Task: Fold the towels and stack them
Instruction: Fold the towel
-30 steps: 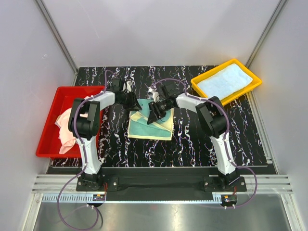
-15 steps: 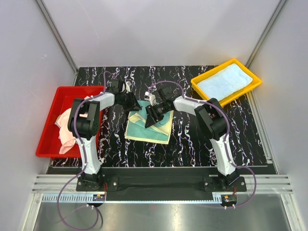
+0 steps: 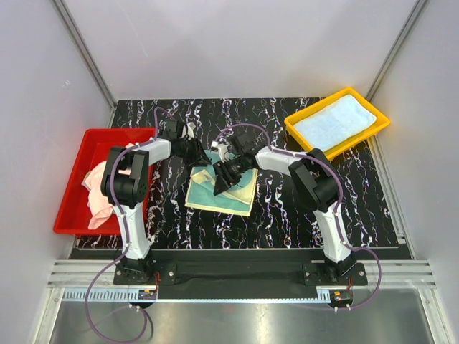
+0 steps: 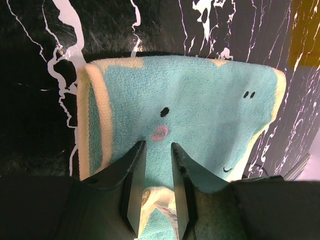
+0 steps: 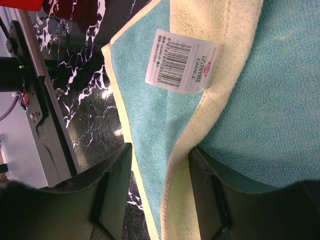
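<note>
A teal towel (image 3: 231,192) with a pale yellow-green hem lies partly folded at the table's middle. In the left wrist view the same towel (image 4: 200,105) shows a small printed face. My left gripper (image 3: 203,156) (image 4: 158,145) is at its far left corner, jaws narrow, with a bunched hem and label visible between them. My right gripper (image 3: 221,179) (image 5: 160,150) hovers over the towel's middle, jaws wide. The towel's hem (image 5: 200,115) runs loosely between them beside a barcode label (image 5: 182,67). A light blue towel (image 3: 337,120) lies flat. A peach-pink towel (image 3: 99,188) lies crumpled.
The yellow tray (image 3: 376,118) at the back right holds the light blue towel. The red tray (image 3: 75,186) at the left holds the peach-pink one. Grey walls close in the black marbled table (image 3: 287,215) on three sides.
My right gripper has moved left and slightly nearer over the teal towel, and the towel's left part has shifted left with it. The left gripper has stayed put.
</note>
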